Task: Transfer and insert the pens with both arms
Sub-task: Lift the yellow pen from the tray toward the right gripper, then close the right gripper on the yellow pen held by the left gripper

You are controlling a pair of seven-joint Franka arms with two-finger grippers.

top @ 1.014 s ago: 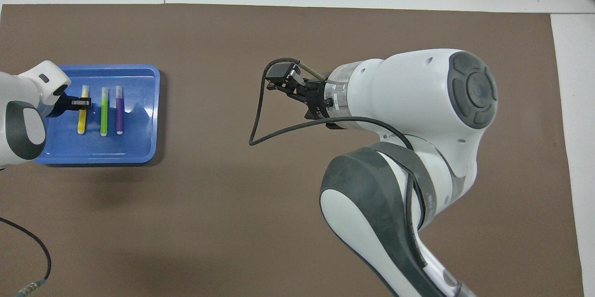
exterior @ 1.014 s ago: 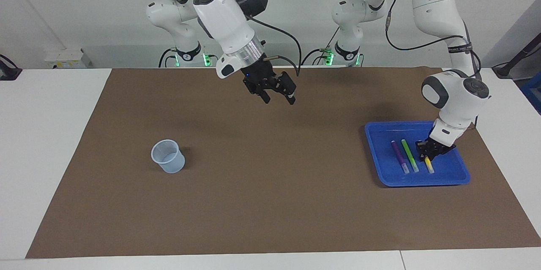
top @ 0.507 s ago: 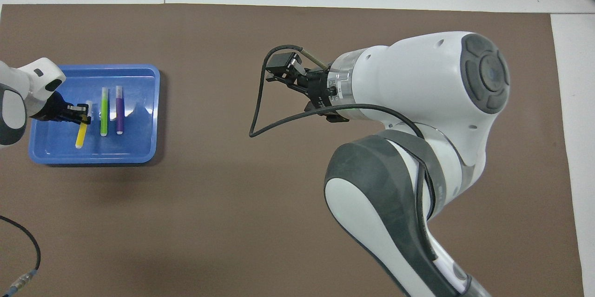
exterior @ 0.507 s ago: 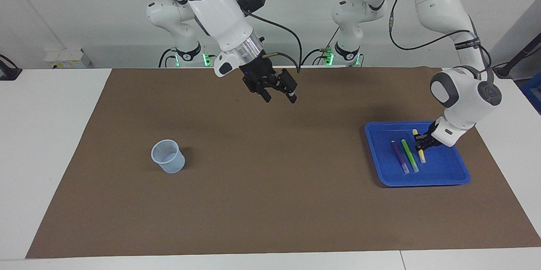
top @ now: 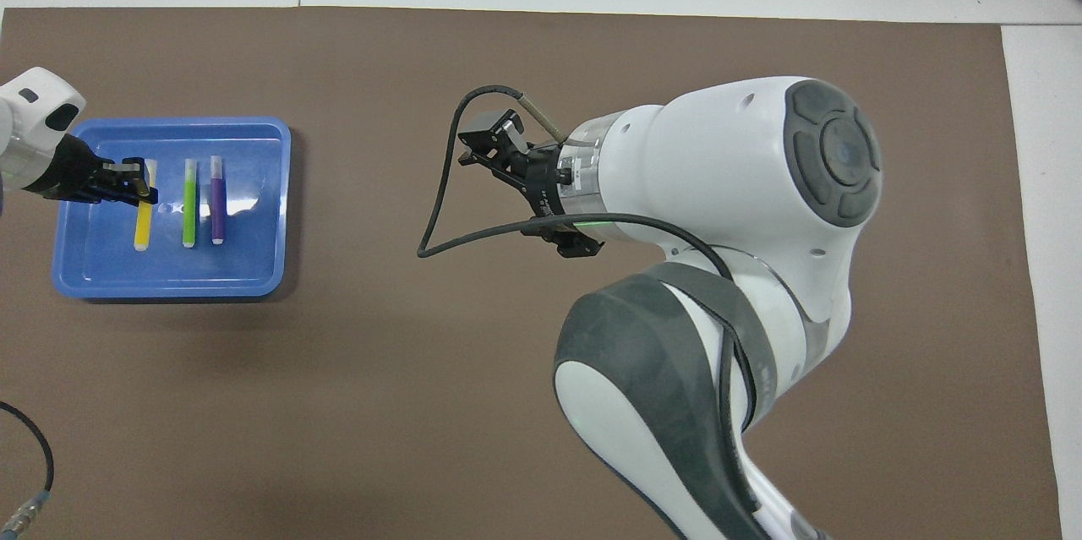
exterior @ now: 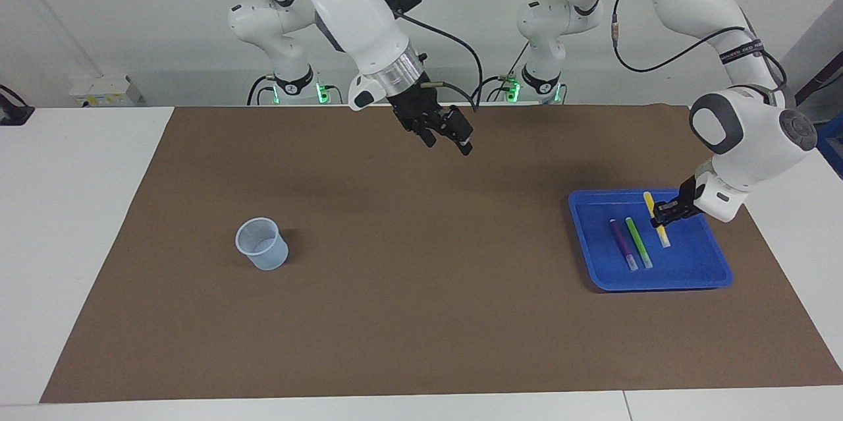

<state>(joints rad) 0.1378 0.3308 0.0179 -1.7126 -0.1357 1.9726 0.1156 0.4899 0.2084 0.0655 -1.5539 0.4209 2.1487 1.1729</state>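
Observation:
My left gripper (exterior: 661,215) is shut on the yellow pen (exterior: 665,238) near its middle and holds it tilted a little above the blue tray (exterior: 698,276); it also shows in the overhead view (top: 135,185), with the pen (top: 142,227). The green pen (exterior: 637,242) and the purple pen (exterior: 622,244) lie side by side in the tray, also seen from overhead as green (top: 188,202) and purple (top: 217,200). My right gripper (exterior: 448,136) is open and empty, raised over the brown mat near the table's middle.
A pale blue translucent cup (exterior: 262,244) stands upright on the brown mat (exterior: 421,315) toward the right arm's end. The white bases of my two arms (exterior: 290,78), with green lights, stand at the robots' edge. My right arm hides the cup in the overhead view.
My left gripper has lifted the yellow pen off the tray floor and drawn it toward the robots. My right gripper has shifted slightly toward the left arm's end, still open.

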